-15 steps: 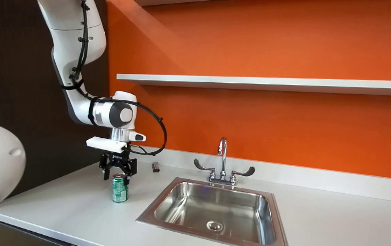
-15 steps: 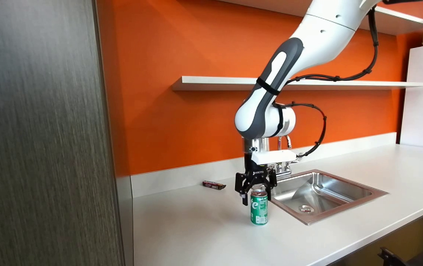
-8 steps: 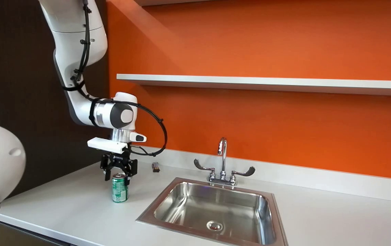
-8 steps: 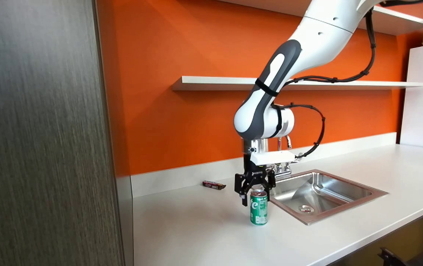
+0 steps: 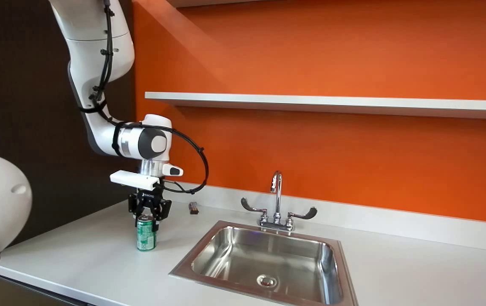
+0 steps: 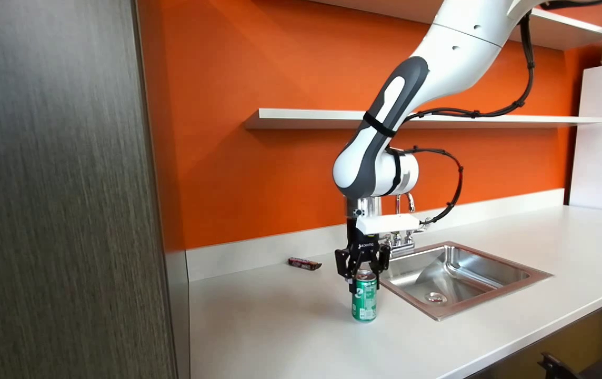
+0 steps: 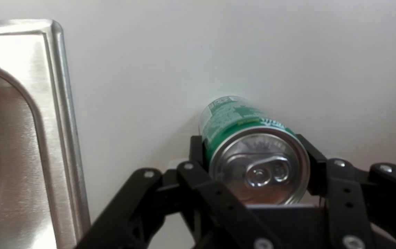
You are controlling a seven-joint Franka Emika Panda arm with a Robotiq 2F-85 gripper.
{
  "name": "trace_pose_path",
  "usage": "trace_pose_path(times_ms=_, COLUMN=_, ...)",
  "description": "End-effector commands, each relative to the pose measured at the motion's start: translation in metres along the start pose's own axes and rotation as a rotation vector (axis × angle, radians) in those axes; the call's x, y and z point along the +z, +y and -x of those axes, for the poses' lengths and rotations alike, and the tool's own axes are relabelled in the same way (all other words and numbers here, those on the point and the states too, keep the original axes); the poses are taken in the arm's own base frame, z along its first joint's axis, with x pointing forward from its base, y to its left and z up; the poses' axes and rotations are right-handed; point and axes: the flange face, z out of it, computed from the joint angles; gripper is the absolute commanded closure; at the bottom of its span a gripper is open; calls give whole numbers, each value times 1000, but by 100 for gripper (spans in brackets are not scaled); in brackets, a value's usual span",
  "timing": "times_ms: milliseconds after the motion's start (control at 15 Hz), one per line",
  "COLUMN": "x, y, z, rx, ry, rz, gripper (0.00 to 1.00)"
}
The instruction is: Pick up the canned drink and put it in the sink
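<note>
The canned drink (image 5: 146,240), green with a silvery top, stands upright on the white counter in both exterior views. My black gripper (image 6: 365,288) points straight down over it and is shut on its upper part, one finger on each side. From above, in the wrist view, the lid and pull tab of the canned drink (image 7: 260,169) fill the gap of the gripper (image 7: 250,141), with the pads against its sides. The stainless sink (image 5: 202,247) lies to the right of the can in both exterior views; a corner of the sink (image 7: 54,114) shows at the wrist view's left.
A chrome faucet (image 5: 278,195) with two handles rises behind the basin. Near the backsplash lies a small dark wrapped packet (image 6: 304,263). A white shelf (image 5: 328,102) runs along the orange wall above. A tall dark panel (image 6: 59,189) bounds the counter's left end.
The fingers have come together onto the can, after standing wider apart around it. The can has shifted slightly left in both exterior views. The arm has barely moved.
</note>
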Motion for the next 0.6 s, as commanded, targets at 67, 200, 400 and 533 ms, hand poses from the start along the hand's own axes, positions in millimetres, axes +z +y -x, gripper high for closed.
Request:
trace_pose_path(times_ms=67, x=-20, y=7, z=-2, rx=50, ry=6, rz=-3, gripper=61)
trace_pose_path(times_ms=200, x=-31, y=11, z=0, rx=65, ry=17, rz=-1, gripper=61)
trace_pose_path(times_ms=400, x=-52, y=19, z=2, rx=88, ry=37, rz=-1, gripper=61)
trace_pose_path(times_ms=533, x=-66, y=26, z=1, rx=105, ry=45, rz=-3, gripper=61)
